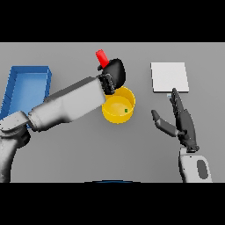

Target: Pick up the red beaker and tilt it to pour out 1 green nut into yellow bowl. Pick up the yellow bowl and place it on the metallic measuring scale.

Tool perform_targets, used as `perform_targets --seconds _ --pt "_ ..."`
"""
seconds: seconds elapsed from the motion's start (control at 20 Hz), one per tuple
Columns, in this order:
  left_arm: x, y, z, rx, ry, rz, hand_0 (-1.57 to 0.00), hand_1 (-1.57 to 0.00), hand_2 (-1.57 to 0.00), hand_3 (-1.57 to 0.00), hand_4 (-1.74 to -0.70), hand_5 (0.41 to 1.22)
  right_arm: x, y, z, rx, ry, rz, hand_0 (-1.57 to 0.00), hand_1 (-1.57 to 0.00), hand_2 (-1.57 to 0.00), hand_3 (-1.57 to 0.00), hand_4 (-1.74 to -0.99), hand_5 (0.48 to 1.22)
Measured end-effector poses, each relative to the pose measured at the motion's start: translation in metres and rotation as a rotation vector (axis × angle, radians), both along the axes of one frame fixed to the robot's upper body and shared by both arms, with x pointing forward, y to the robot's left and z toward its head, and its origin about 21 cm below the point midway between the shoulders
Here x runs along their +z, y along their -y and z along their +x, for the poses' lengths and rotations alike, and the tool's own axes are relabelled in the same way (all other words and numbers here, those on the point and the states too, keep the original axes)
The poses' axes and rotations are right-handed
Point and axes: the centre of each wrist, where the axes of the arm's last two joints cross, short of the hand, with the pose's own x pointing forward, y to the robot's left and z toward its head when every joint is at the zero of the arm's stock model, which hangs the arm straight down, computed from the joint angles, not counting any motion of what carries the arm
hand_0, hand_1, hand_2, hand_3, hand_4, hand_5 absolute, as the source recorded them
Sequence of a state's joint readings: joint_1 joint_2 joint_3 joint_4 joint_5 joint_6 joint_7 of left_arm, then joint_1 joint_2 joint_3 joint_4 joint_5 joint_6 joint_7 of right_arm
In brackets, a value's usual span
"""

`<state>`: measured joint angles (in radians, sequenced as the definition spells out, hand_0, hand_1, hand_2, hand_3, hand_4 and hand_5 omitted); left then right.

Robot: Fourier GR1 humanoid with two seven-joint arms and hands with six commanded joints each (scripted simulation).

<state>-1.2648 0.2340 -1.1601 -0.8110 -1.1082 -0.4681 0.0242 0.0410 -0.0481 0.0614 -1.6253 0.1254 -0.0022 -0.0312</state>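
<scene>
A plain grey table under even light

The grey table point(66, 154) filled the whole view from edge to edge, its surface smooth and matte, without marks or seams. No wall, floor or window showed beyond it. Light fell softly and evenly, casting only faint shadows on the grey. Toward the left side sat a blue tray point(26, 79) with raised walls, its near end partly hidden by the robot's arm.
</scene>
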Motion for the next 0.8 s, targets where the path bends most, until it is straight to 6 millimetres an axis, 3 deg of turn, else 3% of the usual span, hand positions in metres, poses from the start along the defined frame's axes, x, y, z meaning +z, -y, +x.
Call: perform_targets --seconds 0.45,0.6,0.65,0.75,0.8 --pt "0.011 0.008 0.006 -0.041 0.075 0.124 -1.57 -1.57 -1.57 -1.57 -1.74 1.221 0.0 0.002 0.002 -0.017 -0.001 -0.032 0.0 0.0 0.0 0.0 -1.235 0.584" --pt "0.031 0.009 0.011 -0.032 0.12 0.101 -1.57 -1.57 -1.57 -1.57 -1.74 1.159 -0.001 -0.003 0.0 0.004 0.021 -0.019 0.0 0.0 0.0 0.0 -1.222 0.59" --pt "0.044 0.008 0.017 -0.034 0.143 0.068 -1.57 -1.57 -1.57 -1.57 -1.74 1.171 -0.001 -0.003 0.002 0.0 0.017 -0.022 0.0 0.0 0.0 0.0 -1.219 0.595" --pt "0.071 0.006 0.026 -0.031 0.203 0.022 -1.57 -1.27 -1.25 -1.57 -1.64 1.189 0.001 -0.001 0.002 0.007 0.036 -0.017 0.0 0.0 0.0 0.0 -1.222 0.609" --pt "0.077 0.001 0.029 -0.035 0.222 -0.003 -1.57 -1.33 -1.32 -1.36 -1.66 1.196 0.002 -0.002 0.001 0.016 0.042 -0.006 0.0 0.0 0.0 0.0 -1.224 0.615"
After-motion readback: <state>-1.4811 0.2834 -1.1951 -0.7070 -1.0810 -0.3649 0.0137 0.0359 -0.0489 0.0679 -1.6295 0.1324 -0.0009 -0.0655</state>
